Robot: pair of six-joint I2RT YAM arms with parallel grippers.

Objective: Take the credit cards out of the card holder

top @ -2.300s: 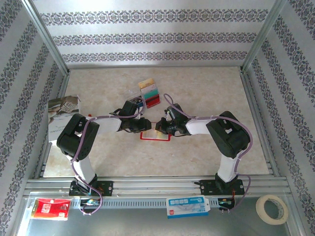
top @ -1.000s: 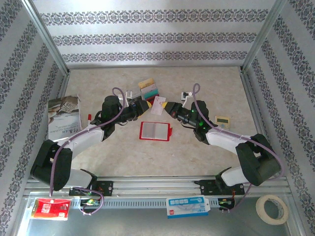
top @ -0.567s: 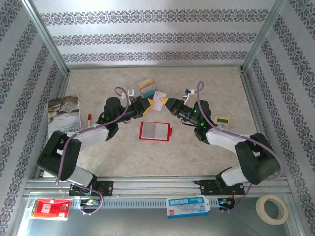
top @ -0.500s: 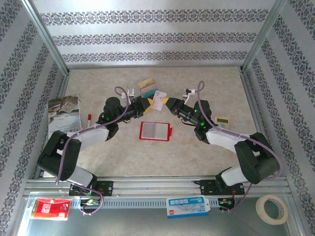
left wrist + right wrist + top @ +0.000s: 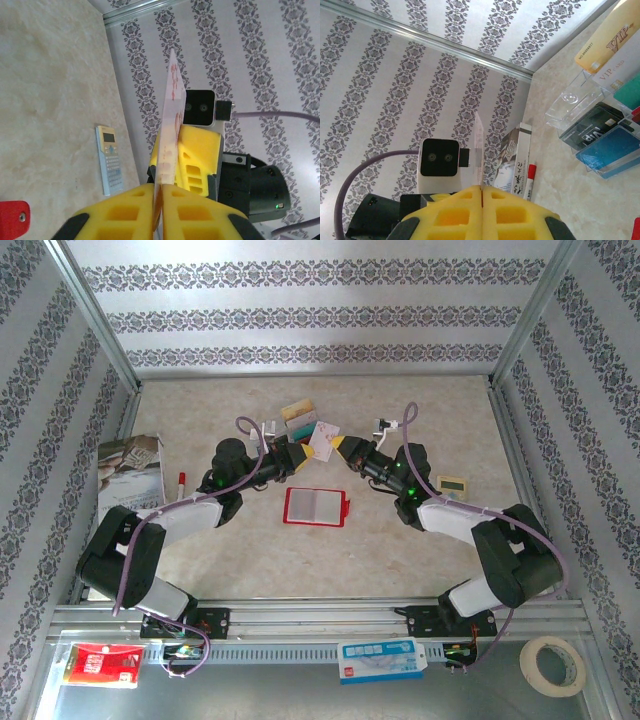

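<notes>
Where thin pale card [image 5: 322, 440] sits midair, slotted yellow left fingers [image 5: 145, 195], right fingers [image 5: 470, 196] both clamp it.

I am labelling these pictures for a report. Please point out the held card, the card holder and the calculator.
held card [image 5: 322, 442], top external view, its pale face.
card holder [image 5: 316, 506], top external view, its clear inner pocket.
calculator [image 5: 112, 166], left wrist view, its keypad.

Magazine [image 5: 130, 472] at left (red pen [image 5: 181, 483] beside it), calculator [image 5: 452, 485] right.
</notes>
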